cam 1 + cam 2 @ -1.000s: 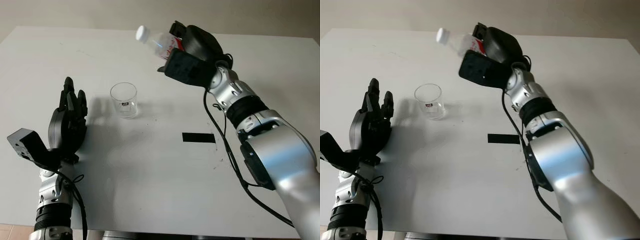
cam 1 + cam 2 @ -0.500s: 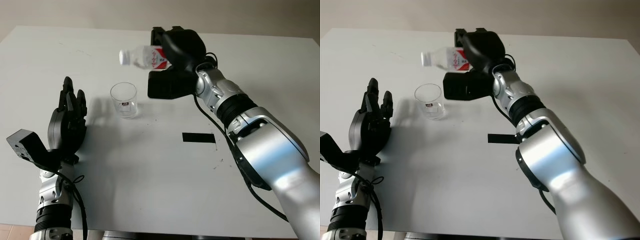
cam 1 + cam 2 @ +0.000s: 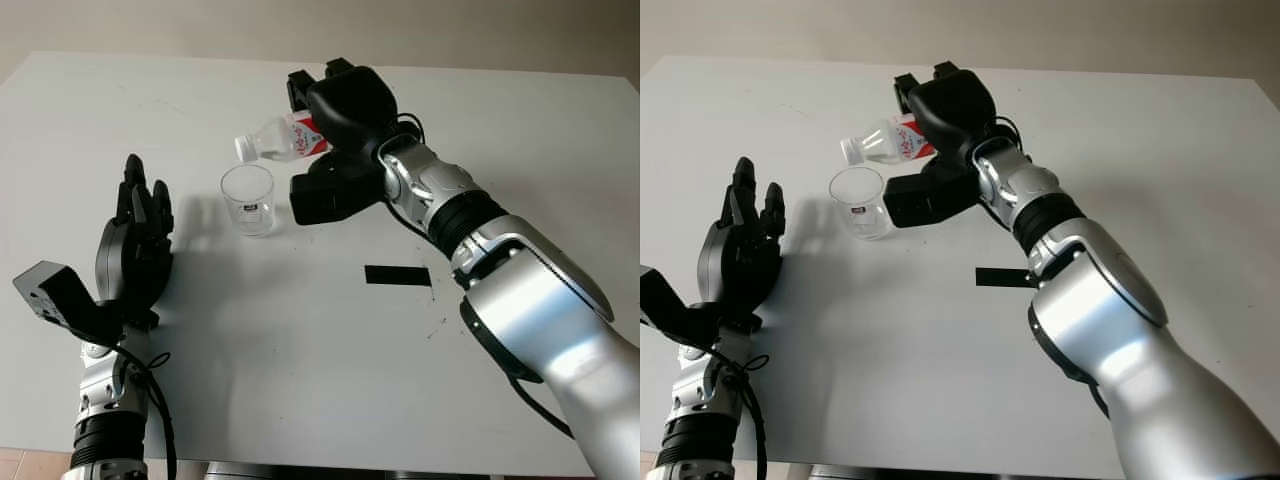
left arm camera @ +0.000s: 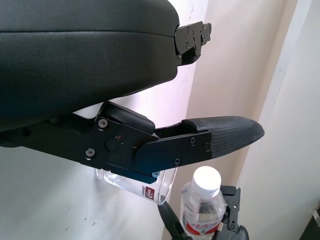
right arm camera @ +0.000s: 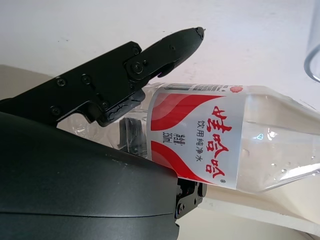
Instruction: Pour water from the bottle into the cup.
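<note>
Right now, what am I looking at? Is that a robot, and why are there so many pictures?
Yes, it's a robot with two arms. Two pictures come from cameras in its head, looking down at a white table. The other two come from cameras on its wrists, very close to its black hands. The right hand holds a capped water bottle tipped over a clear cup standing on the table. The left hand is open, beside the cup, holding nothing. A small black strip also lies on the table.

bottle (image 3: 285, 137) base hidden inside right hand (image 3: 335, 110).
</note>
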